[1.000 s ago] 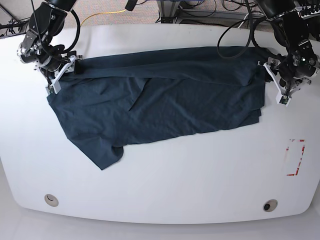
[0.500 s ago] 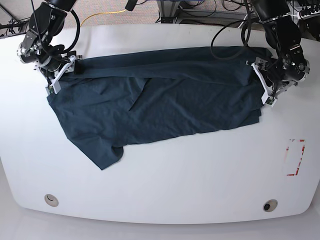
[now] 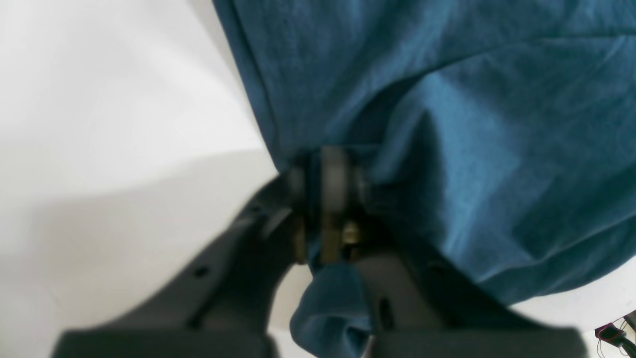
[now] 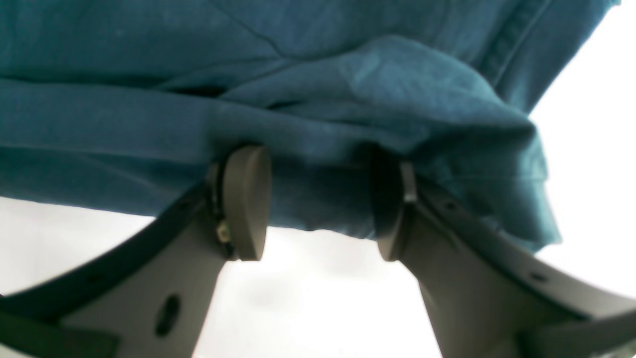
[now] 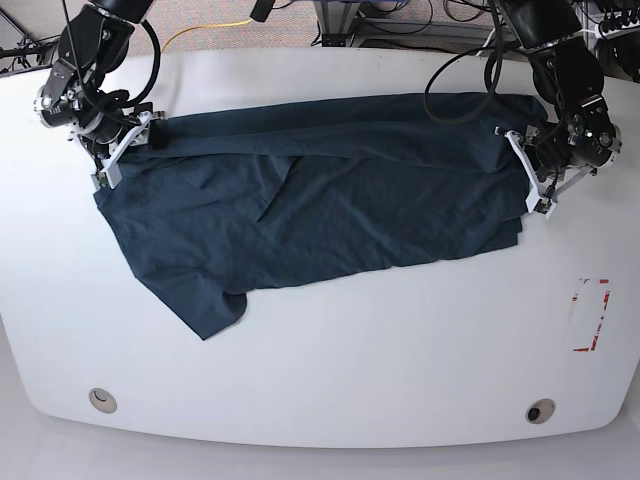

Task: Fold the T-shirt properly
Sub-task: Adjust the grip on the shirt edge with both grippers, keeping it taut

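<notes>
The dark navy T-shirt (image 5: pixel 330 200) lies spread across the white table (image 5: pixel 350 360), partly folded lengthwise, with one sleeve pointing toward the front left. My left gripper (image 5: pixel 532 190) is at the shirt's right edge and shut on it. In the left wrist view its pads (image 3: pixel 334 174) pinch the T-shirt (image 3: pixel 497 149) hem, and a bit of cloth hangs below them. My right gripper (image 5: pixel 115 160) is at the shirt's far-left corner. In the right wrist view the right gripper (image 4: pixel 320 199) stands open, its pads apart on either side of a fold of the T-shirt (image 4: pixel 298 99).
A red-marked rectangle (image 5: pixel 592 315) is on the table at the right. Two round holes (image 5: pixel 101 400) (image 5: pixel 541 411) sit near the front edge. Cables and stands crowd the floor beyond the table's far edge.
My left gripper has moved in from beside the shirt onto its right edge and has shut on the cloth. The right arm and the shirt's lay have not changed.
</notes>
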